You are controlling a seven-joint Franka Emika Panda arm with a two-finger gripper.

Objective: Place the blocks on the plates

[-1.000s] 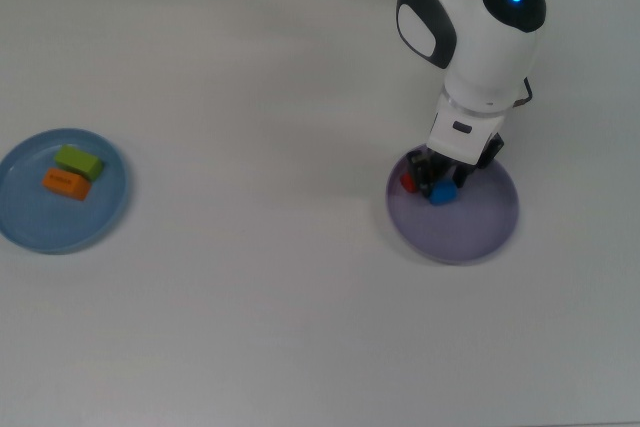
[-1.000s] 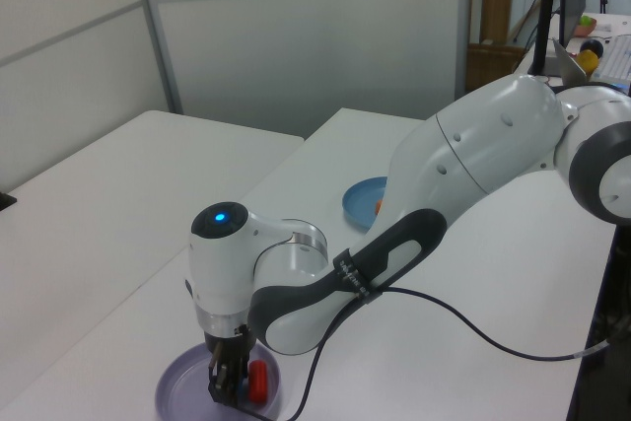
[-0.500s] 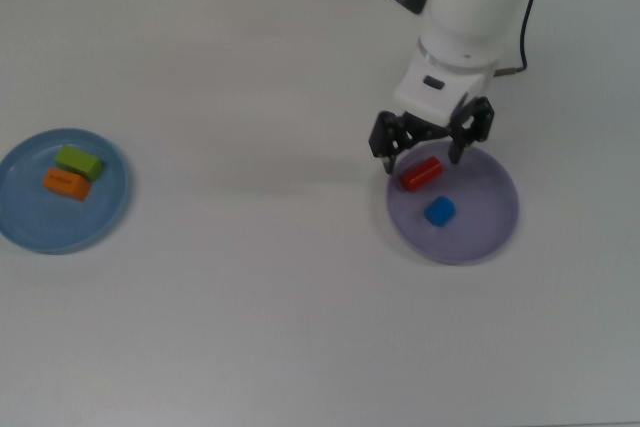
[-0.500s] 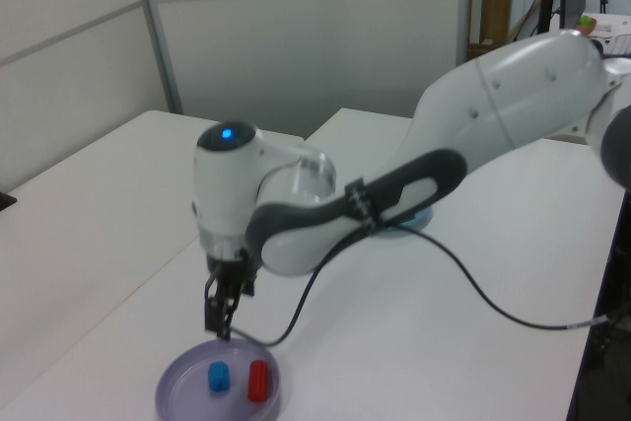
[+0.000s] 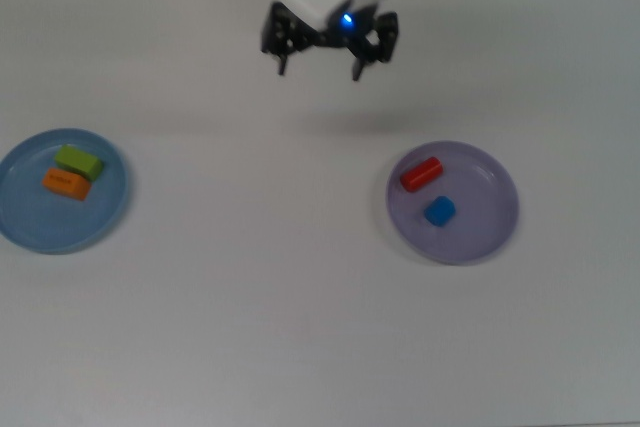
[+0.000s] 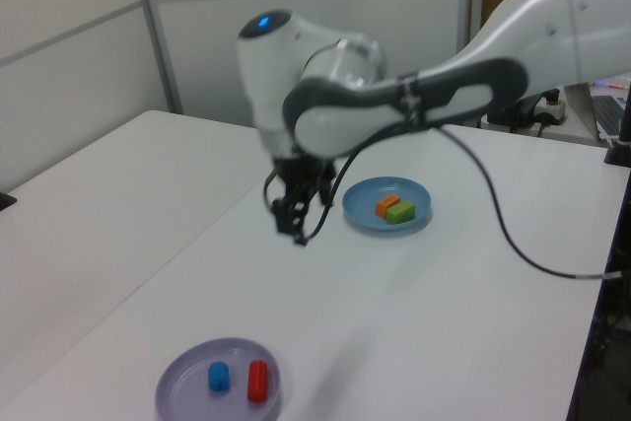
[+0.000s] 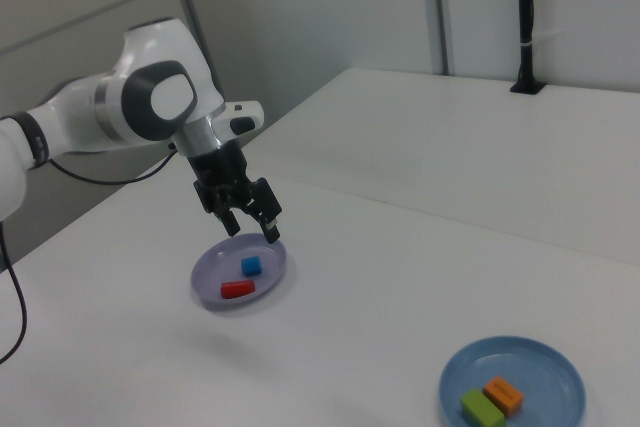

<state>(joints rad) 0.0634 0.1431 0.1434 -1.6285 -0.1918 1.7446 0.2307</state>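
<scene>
— White table [image 5: 250,327] fills the top view, yes? Where is the claw [image 5: 318,71] there?

— Near the upper edge, in the air, fingers spread apart and holding nothing. The purple plate [image 5: 490,232] lies well below the claw and toward the top view's right. On it are the red block [image 5: 421,173] and the blue cube [image 5: 439,211], near each other but not touching. The light blue plate [image 5: 30,222] is far from the claw, toward the top view's left, and it carries the green block [image 5: 79,161] and the orange block [image 5: 66,183], side by side and touching.

— And the left view?

— Grey wall panels [image 6: 296,36] stand behind the table [image 6: 444,342]. The claw [image 6: 294,231] hangs under the white arm [image 6: 394,96], above the table, fingers apart. The purple plate [image 6: 182,391] is well below it, with the blue cube [image 6: 218,376] and the red block [image 6: 257,380] standing apart from each other. The light blue plate [image 6: 360,214] is just to the left view's right of the claw, with the orange block [image 6: 386,205] and the green block [image 6: 400,212] together.

— The right view?

— The claw [image 7: 252,225] is open and empty above the purple plate [image 7: 210,277]. The blue cube [image 7: 251,266] and the red block [image 7: 237,289] lie just under it. The light blue plate [image 7: 555,372] is well apart, low at the right view's right, with the green block [image 7: 482,410] and the orange block [image 7: 503,394].
</scene>
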